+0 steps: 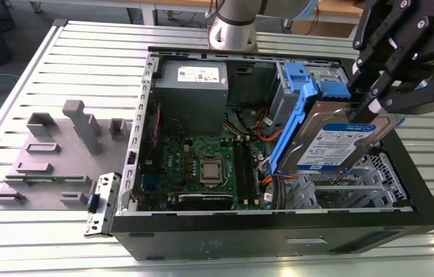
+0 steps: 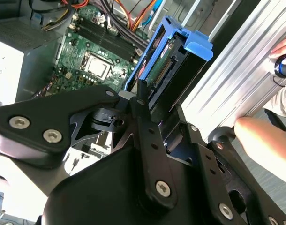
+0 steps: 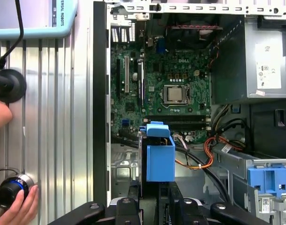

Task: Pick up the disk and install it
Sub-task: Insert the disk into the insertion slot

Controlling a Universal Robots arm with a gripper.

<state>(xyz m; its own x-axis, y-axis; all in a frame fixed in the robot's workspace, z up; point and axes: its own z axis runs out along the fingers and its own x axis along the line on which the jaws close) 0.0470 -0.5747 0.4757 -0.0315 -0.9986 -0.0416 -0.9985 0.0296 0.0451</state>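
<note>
The disk [image 1: 332, 141], a silver drive with a blue-and-white label in a blue plastic carrier, hangs tilted on edge over the metal drive cage [image 1: 355, 184] at the exterior view's right of the open computer case [image 1: 279, 231]. My black gripper [image 1: 369, 108] is shut on its upper edge. In the second wrist view the disk [image 2: 167, 65] runs out from between the gripper [image 2: 154, 105] fingers, connector edge showing. In the first wrist view the blue carrier of the disk [image 3: 160, 157] stands ahead of the gripper [image 3: 157, 199], above the case floor beside the motherboard [image 3: 166, 70].
A grey power supply [image 1: 194, 86] sits at the back of the case. A second blue bracket [image 1: 298, 78] sits in the rear bay beside orange cables [image 1: 267, 124]. A grey fixture [image 1: 55, 156] lies on the slatted table. A person's hand [image 3: 14, 204] holds a knob beside the case.
</note>
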